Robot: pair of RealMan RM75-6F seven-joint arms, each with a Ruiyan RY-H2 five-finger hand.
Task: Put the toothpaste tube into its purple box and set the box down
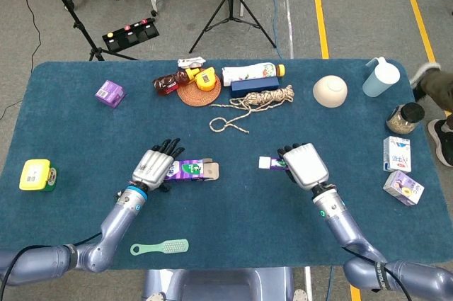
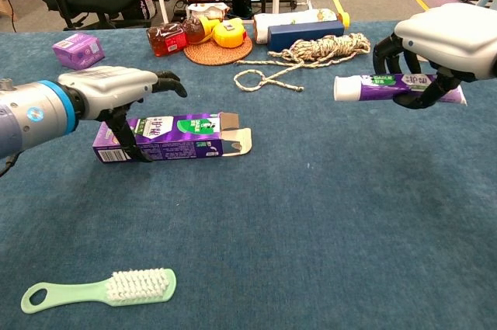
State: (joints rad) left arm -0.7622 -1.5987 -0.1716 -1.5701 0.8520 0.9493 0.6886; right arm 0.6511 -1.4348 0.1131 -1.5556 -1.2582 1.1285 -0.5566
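Note:
The purple toothpaste box (image 1: 192,169) (image 2: 190,134) lies flat on the blue table, its open flap end facing right. My left hand (image 1: 157,166) (image 2: 116,93) arches over the box's left end, thumb down against the front face and fingers spread above the top, not closed around it. My right hand (image 1: 304,165) (image 2: 446,35) grips the purple toothpaste tube (image 1: 272,163) (image 2: 396,85) and holds it level above the table. The tube's white cap points left toward the box, a good gap away.
A green brush (image 1: 161,247) (image 2: 101,289) lies near the front edge. A rope (image 1: 248,106), bottles and a wicker coaster (image 1: 195,93) sit at the back. A yellow item (image 1: 34,175) is far left; cartons (image 1: 397,154) and a jar (image 1: 404,117) far right.

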